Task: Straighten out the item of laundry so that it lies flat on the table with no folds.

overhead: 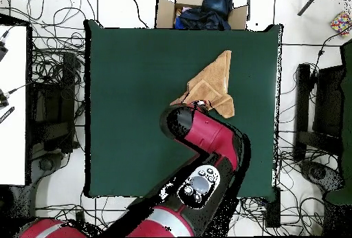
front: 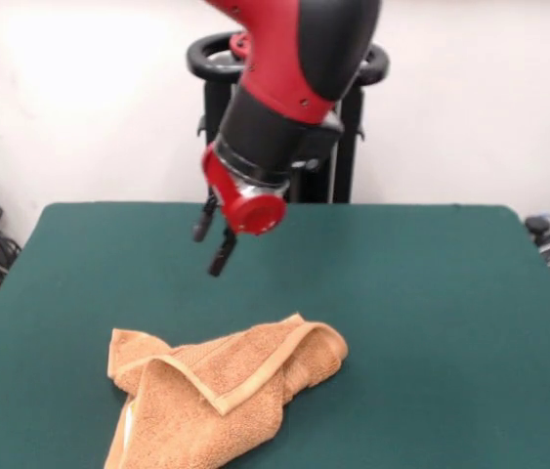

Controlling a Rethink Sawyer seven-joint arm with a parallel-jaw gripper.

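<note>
The orange-tan towel (front: 226, 391) lies crumpled near the table's front edge in the front view. One banded edge is folded over its middle and layers are doubled up. It also shows in the overhead view (overhead: 212, 84), bunched into a rough triangle. The dark green table (front: 431, 293) is much wider than the towel. My gripper (front: 211, 244) hangs above the table, just behind the towel and apart from it. Its two dark fingers (front: 222, 256) stand apart with nothing between them. In the overhead view the red arm (overhead: 199, 128) hides the gripper and one corner of the towel.
A cardboard box (overhead: 165, 12) with dark clothes in it stands just past the table's edge (overhead: 182, 23) in the overhead view. Cables lie on the floor all round the table. The black pedestal (front: 348, 147) stands behind the table.
</note>
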